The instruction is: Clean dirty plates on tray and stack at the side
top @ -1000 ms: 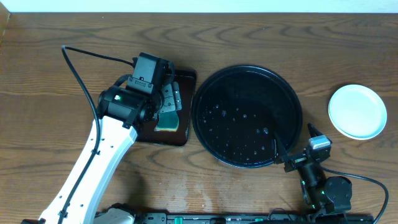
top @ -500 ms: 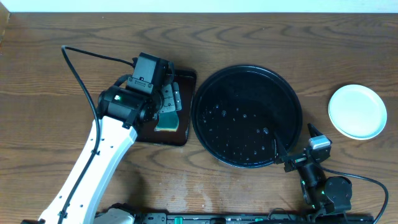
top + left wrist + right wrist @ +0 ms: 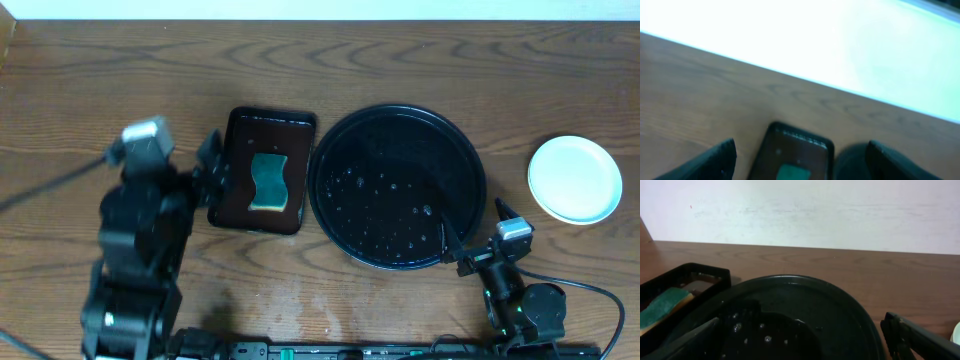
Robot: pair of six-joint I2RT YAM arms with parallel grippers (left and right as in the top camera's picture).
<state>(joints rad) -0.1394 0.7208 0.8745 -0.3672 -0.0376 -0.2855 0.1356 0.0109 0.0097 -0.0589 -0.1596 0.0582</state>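
The round black tray (image 3: pixel 397 187) is speckled with droplets and holds no plates; its rim fills the right wrist view (image 3: pixel 790 286). A stack of white plates (image 3: pixel 574 178) sits on the table at the far right, apart from the tray; I cannot count them. My left gripper (image 3: pixel 213 172) is open and empty, just left of the rectangular tray. It is blurred in the left wrist view (image 3: pixel 800 150). My right gripper (image 3: pixel 472 226) is open and empty at the round tray's front right rim, also seen in the right wrist view (image 3: pixel 802 325).
A small rectangular dark tray (image 3: pixel 236 130) holds a teal sponge (image 3: pixel 267 181) just left of the round tray. Both show in the right wrist view, tray (image 3: pixel 690 271) and sponge (image 3: pixel 660 307). The left arm's body stands at the front left.
My left arm has pulled back from above the rectangular tray to the left and up. The sponge now lies uncovered in that tray. The right arm has not moved.
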